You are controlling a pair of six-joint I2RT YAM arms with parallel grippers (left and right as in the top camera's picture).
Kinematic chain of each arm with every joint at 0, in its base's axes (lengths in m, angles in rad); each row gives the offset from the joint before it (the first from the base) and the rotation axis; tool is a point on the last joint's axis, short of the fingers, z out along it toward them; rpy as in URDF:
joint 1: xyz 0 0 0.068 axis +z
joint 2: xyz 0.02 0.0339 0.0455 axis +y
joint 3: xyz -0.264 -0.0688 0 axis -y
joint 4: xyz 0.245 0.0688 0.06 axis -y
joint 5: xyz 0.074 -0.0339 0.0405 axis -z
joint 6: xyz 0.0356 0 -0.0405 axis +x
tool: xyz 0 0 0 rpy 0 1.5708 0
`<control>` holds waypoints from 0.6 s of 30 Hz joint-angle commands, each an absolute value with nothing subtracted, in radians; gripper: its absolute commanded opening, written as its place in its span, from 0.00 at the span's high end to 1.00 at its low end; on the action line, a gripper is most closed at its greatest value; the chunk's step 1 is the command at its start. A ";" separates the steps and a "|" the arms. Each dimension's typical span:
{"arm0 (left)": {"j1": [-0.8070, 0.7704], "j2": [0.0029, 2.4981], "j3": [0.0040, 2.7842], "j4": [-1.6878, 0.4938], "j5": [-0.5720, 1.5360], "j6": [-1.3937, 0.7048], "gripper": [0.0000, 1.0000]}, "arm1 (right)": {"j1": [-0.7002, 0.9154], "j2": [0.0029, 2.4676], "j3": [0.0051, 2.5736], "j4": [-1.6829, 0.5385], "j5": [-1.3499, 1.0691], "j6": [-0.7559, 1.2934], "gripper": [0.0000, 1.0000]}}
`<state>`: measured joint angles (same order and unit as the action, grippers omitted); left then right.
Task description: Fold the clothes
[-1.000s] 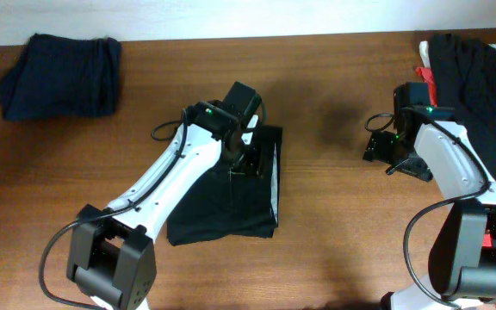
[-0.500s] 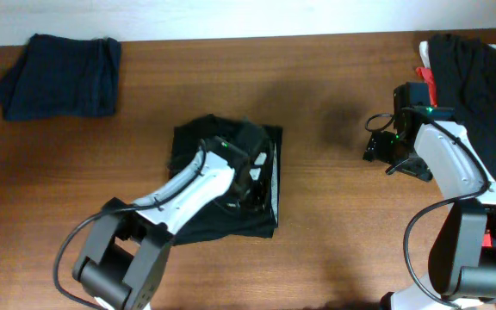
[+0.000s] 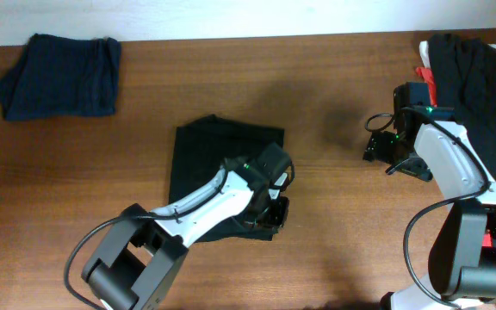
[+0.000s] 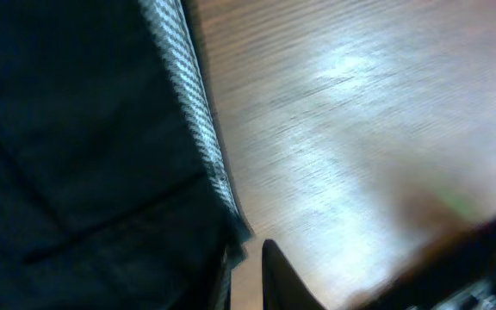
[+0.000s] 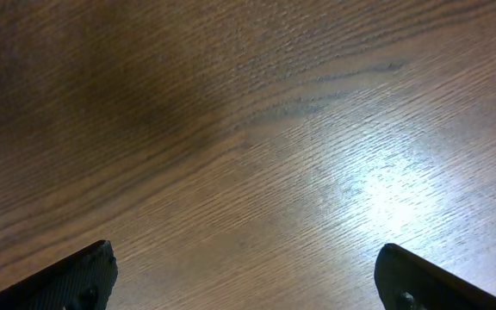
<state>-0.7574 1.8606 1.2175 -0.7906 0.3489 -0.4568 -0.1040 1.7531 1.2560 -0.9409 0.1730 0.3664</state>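
Note:
A black garment (image 3: 213,164) lies flat as a rough square in the middle of the table. My left gripper (image 3: 274,208) is down at its lower right corner. In the left wrist view the garment (image 4: 84,146) fills the left side, and its grey woven hem (image 4: 192,112) runs down to my gripper (image 4: 250,254). The jaws stand nearly together at that corner, pressing on the cloth edge. My right gripper (image 3: 375,146) hovers over bare wood at the right. It stands wide open (image 5: 248,275) with nothing between its fingers.
A folded navy garment (image 3: 58,76) rests at the back left corner. A heap of dark clothes (image 3: 480,95) with something red (image 3: 426,77) beside it sits at the right edge, behind my right arm.
My left gripper closed and travelled from the garment's top edge down to its lower right corner. The garment's left part came into view from under the arm. The right arm stayed still.

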 commanded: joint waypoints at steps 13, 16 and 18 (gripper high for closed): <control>-0.186 1.805 1.579 -1.209 0.162 -0.231 0.01 | -0.107 1.740 1.268 -0.941 0.189 0.376 0.01; -0.049 1.822 1.515 -1.206 0.452 -0.023 0.01 | -0.107 1.740 1.268 -0.941 0.188 0.376 0.01; -0.005 1.825 1.431 -1.188 0.474 0.015 0.01 | -0.107 1.740 1.268 -0.941 0.189 0.376 0.01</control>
